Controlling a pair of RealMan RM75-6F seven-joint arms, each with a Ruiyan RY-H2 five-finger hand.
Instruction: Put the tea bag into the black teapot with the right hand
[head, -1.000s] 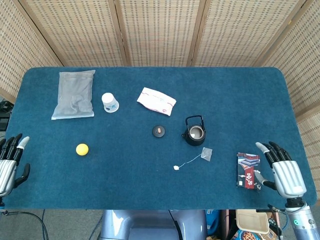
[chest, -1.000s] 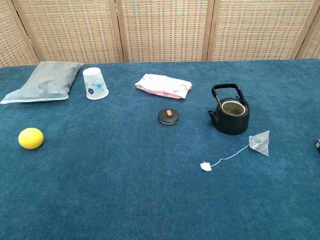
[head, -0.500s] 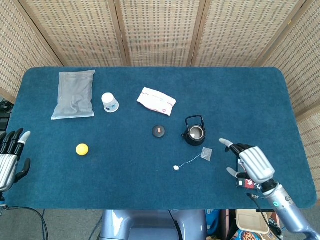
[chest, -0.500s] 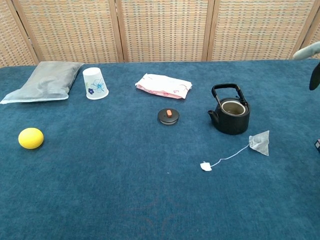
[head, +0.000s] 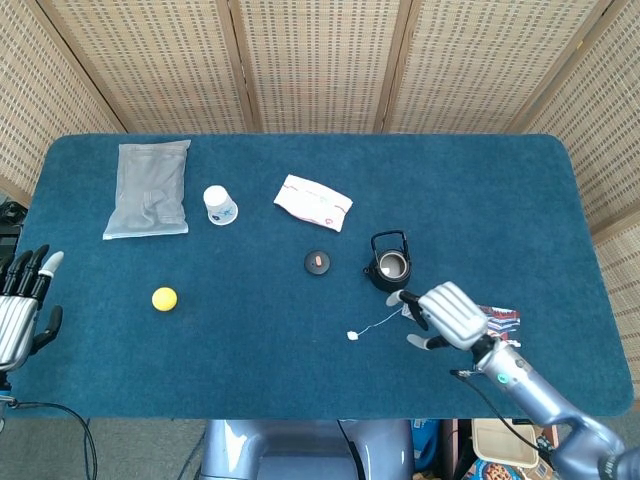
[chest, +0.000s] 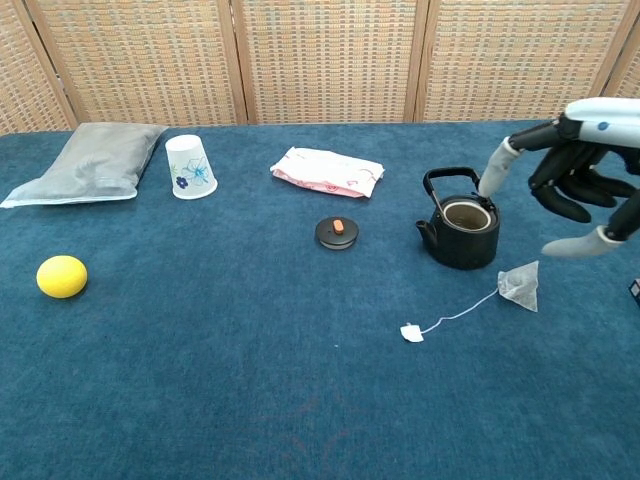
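A blue-carpeted worktop is sitting before woven screens. The tea bag is lying at the black teapot's four o'clock, under the right robot hand, fingers apart, empty. The left robot hand is hanging open too.

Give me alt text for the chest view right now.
The right hand, fingers spread and empty, hovers above the tea bag lying on the blue table beside the open black teapot. Its lid sits to the left.
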